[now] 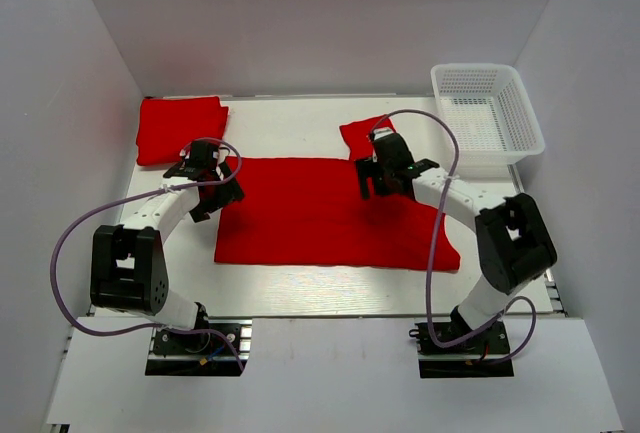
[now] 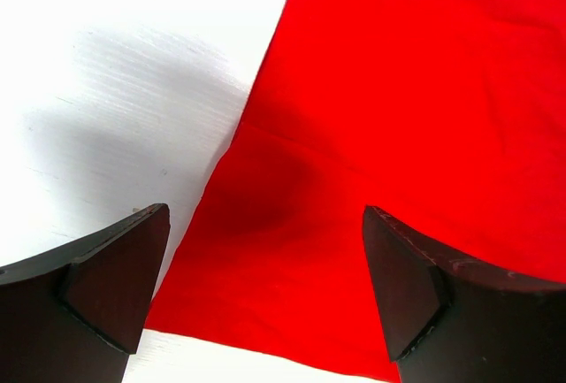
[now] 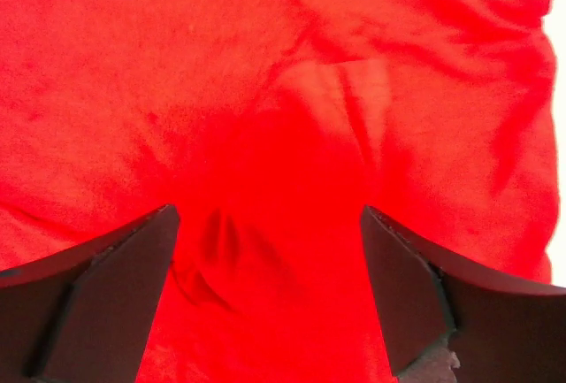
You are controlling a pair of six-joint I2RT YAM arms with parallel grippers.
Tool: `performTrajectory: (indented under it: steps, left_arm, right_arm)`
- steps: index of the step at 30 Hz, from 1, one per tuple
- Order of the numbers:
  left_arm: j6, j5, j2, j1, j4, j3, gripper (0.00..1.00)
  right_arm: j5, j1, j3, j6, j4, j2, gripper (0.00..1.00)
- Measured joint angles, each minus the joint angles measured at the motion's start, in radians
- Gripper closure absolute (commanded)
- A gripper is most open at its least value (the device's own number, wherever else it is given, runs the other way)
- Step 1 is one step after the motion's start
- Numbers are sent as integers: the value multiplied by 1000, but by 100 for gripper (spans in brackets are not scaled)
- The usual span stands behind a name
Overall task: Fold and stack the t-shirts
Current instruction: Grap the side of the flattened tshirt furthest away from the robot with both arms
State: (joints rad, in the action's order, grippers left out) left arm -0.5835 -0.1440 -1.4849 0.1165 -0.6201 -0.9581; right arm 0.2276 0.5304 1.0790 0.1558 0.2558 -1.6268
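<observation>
The left gripper (image 2: 263, 217) is hanging spread wide. The flat t-shirt (image 2: 398, 118) is running its left edge between the fingers, with bare table (image 2: 106, 38) opening leftward. The right gripper (image 3: 267, 215) is hovering spread over wrinkled cloth.

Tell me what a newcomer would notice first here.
The spread-out red t-shirt in the middle of the table strikes first, with the left arm at its left edge and the right arm over its far right part, jaws open on both. Next come the folded red t-shirt at the far left corner and the white mesh basket at the far right.
</observation>
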Motion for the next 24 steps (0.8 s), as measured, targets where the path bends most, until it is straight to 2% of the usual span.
performTrajectory:
  steps: [5, 16, 20, 24]
  left_arm:
    - [6, 6, 0, 0, 0, 0, 0]
    - [15, 26, -6, 0, 1, -9, 0]
    - [21, 29, -45, 0, 6, -65, 0]
    - [30, 27, -121, 0, 14, -183, 0]
  right_arm:
    - [-44, -1, 17, 1, 18, -60, 10]
    - [-108, -13, 17, 26, 3, 13, 10]
    - [-101, -24, 26, 44, 6, 13, 10]
    - [-84, -53, 131, 65, 12, -37, 10]
